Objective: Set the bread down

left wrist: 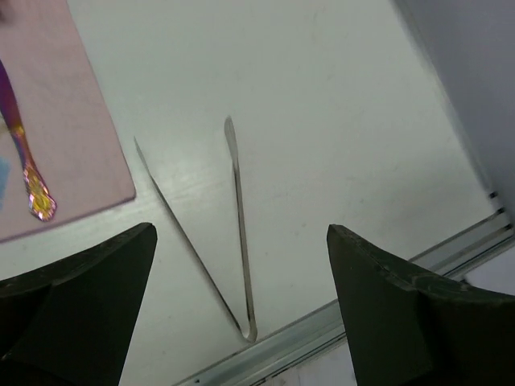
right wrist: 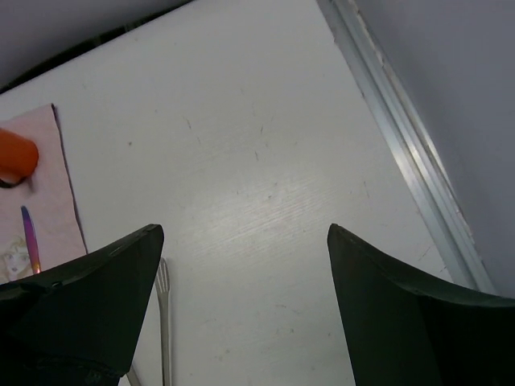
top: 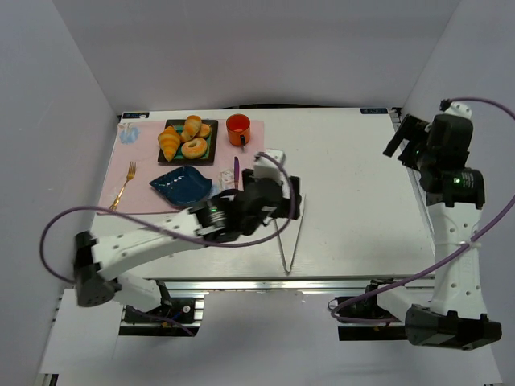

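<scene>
Bread [top: 191,126] at the far end of a black tray [top: 211,158], far left of the table [top: 354,185], crowded against croissant [top: 169,143] and ring pastry [top: 195,149]. Judged light, soft, easily dented, not slippery; best pinched gently across the plump middle. Long axis apparently near-to-far with a slight tilt, too small to be sure; no distinct front end. Tongs [top: 291,235] flat on the table, well apart from it, splayed in a V, hinge toward the near edge, holding nothing. Left gripper [left wrist: 241,229] wide open above them, empty. Right gripper [right wrist: 245,229] likewise spread, empty.
</scene>
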Controlling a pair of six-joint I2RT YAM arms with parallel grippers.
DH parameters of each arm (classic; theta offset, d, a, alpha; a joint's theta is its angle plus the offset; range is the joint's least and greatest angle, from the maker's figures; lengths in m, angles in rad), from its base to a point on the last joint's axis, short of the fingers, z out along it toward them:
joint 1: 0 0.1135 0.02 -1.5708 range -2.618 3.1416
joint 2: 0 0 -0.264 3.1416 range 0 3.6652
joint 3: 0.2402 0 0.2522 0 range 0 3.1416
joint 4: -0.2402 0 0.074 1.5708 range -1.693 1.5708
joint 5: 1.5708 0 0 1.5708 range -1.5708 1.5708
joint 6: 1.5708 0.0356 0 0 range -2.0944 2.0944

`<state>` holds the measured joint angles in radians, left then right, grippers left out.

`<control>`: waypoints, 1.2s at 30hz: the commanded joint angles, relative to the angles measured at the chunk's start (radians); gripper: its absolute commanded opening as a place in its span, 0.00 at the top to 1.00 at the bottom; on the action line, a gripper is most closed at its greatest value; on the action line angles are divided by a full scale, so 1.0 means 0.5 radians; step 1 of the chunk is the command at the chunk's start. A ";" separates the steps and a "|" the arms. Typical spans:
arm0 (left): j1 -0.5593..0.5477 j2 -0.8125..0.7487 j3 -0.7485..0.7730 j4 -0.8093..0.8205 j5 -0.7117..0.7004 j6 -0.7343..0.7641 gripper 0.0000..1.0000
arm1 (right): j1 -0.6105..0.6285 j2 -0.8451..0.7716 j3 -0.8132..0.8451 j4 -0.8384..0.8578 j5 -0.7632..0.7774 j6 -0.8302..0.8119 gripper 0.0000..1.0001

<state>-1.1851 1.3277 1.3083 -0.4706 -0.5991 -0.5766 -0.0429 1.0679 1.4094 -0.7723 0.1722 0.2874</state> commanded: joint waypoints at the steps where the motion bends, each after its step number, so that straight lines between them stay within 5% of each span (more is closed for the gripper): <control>1: -0.029 0.289 0.114 -0.276 0.106 -0.282 0.02 | -0.018 0.073 0.338 -0.164 0.168 -0.038 0.11; 5: -0.100 0.667 0.414 -0.614 -0.053 -0.402 0.02 | -0.028 0.098 0.360 -0.128 0.162 -0.062 0.10; 16: -0.112 0.793 0.139 -0.446 -0.093 -0.917 0.02 | -0.031 0.009 0.203 0.044 -0.080 -0.087 0.11; 36: -0.093 1.238 0.221 -0.406 0.020 -0.976 0.02 | -0.031 -0.068 0.035 0.155 -0.283 -0.078 0.10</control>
<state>-1.2335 1.9564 1.3872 -0.6800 -0.5846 -1.0489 -0.0532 1.0603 1.4372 -0.7452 0.0517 0.2539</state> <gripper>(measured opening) 0.983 0.896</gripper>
